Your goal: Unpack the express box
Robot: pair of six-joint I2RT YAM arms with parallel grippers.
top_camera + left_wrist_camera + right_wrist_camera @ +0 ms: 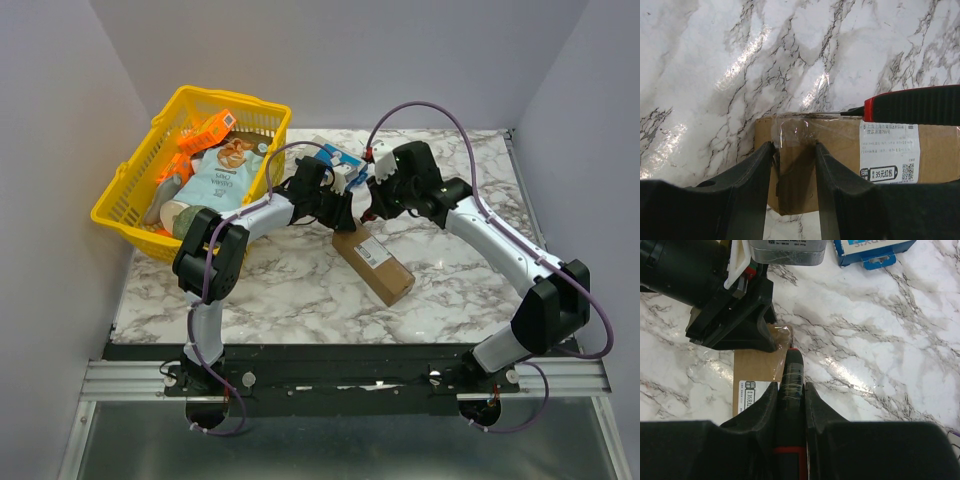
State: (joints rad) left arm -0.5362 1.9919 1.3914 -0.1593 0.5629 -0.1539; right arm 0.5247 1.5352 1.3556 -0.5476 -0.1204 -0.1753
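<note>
Marble table, pale walls; yellow basket only in top view. Left gripper half open over express box end; right gripper clamps red-black tool.

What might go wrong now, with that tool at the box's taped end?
The red-and-black tool in the right pincer may slip off the glossy tape, or dig too deep into the express box. The left pincer rests on the box end with jaws apart, so the box may slide.
</note>
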